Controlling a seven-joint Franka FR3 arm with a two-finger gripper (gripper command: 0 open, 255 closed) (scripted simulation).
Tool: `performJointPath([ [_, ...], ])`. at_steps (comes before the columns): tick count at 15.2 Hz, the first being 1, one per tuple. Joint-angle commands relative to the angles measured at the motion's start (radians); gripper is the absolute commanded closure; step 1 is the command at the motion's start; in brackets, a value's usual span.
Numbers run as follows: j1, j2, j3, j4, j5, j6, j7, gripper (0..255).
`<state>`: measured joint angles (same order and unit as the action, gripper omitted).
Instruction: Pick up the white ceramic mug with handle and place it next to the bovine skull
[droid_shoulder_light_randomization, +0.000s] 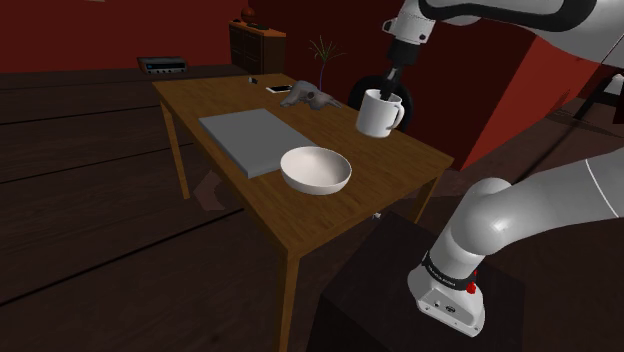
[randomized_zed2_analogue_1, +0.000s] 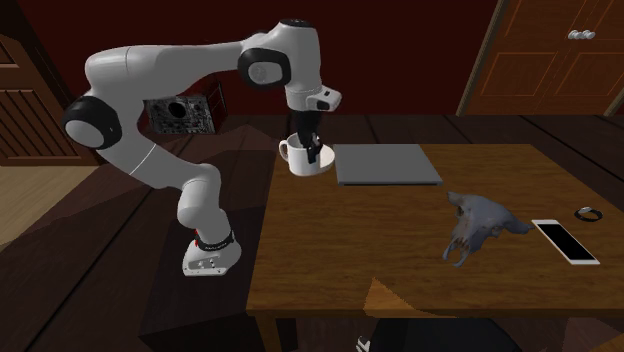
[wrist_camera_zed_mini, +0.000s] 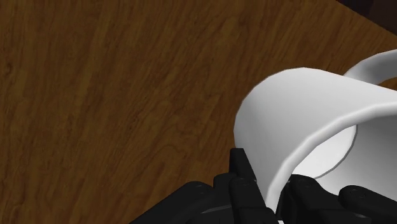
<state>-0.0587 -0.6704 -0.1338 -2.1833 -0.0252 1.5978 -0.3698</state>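
The room is dim, with dark red walls, dark plank flooring and a wooden door (randomized_zed2_analogue_1: 560, 60) in the second exterior view. There's a low wooden cabinet (droid_shoulder_light_randomization: 257, 45) and a spindly plant (droid_shoulder_light_randomization: 322, 50) at the back of the shoulder view.

The big brown wood-grain table (droid_shoulder_light_randomization: 390, 160) takes up the middle. The white arm (droid_shoulder_light_randomization: 500, 215) comes up off its dark stand (droid_shoulder_light_randomization: 400, 300) and bends over the table's near end.

On the table there's a flat grey slab (droid_shoulder_light_randomization: 255, 140), with a wide white bowl (droid_shoulder_light_randomization: 316, 170) just beside its near end. The grey bovine skull (randomized_zed2_analogue_1: 480, 225) is way down at the other end, next to a white phone (randomized_zed2_analogue_1: 565, 241).

Now the main bit: the white mug (droid_shoulder_light_randomization: 377, 115) hangs right under the tool (droid_shoulder_light_randomization: 390, 88). The tool comes down into the mug's mouth and pinches the wall at the rim. In the wrist view one finger (wrist_camera_zed_mini: 242, 175) sits on the outside of the wall and the other is tucked inside the cup.

The mug looks raised a bit over the wood and roughly upright, though actual clearance is hard to call. It's well apart from the skull, with bare table between them.

The mug itself is plain, smooth and white, with no print. It has a thick rim and a loop handle sticking out on the shoulder view's right.
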Motion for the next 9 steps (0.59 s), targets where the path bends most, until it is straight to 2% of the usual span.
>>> performJointPath([
  [1,0.002,0.011,0.002,0.036,0.002,-0.025,0.002,255],
  [9,0.006,0.049,0.004,0.163,0.007,-0.114,0.003,255],
])
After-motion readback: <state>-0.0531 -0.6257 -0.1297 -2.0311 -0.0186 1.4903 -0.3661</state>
